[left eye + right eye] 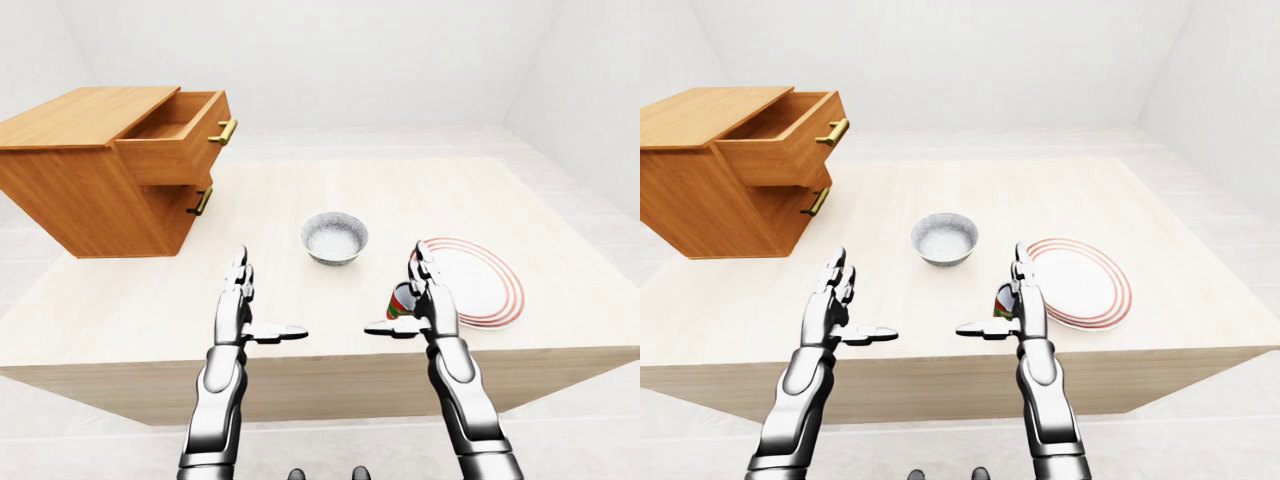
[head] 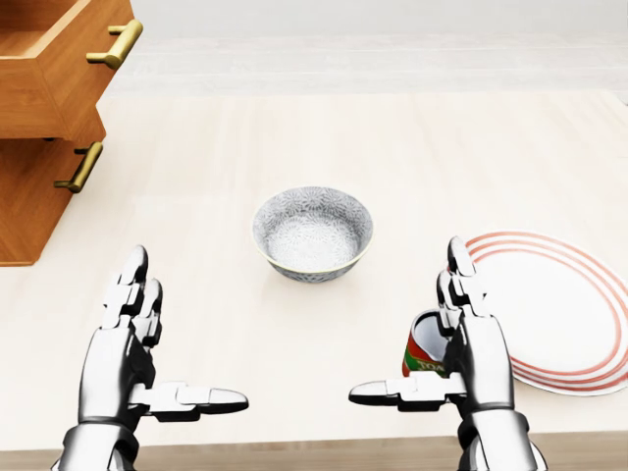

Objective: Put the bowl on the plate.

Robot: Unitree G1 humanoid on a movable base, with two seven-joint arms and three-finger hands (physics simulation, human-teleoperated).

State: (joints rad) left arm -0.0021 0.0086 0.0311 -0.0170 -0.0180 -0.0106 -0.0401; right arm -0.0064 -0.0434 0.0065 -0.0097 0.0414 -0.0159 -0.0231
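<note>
Both hands hovering over the table (image 2: 392, 137) edge nearest the robot, fingers spread, holding nothing: left hand (image 2: 137, 343), right hand (image 2: 461, 343). Bowl (image 2: 312, 234) sitting upright mid-table, between and beyond them. Plate (image 2: 564, 309) lying right of the bowl, apart from it. Red-green can (image 2: 424, 355) standing just beside the plate, partly hidden by the right hand. Wooden drawer unit (image 1: 100, 165) at left, top drawer open.

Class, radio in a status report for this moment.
Left hand, right hand open, empty. Grey patterned bowl off red-rimmed white plate. Red-green can behind right hand.
</note>
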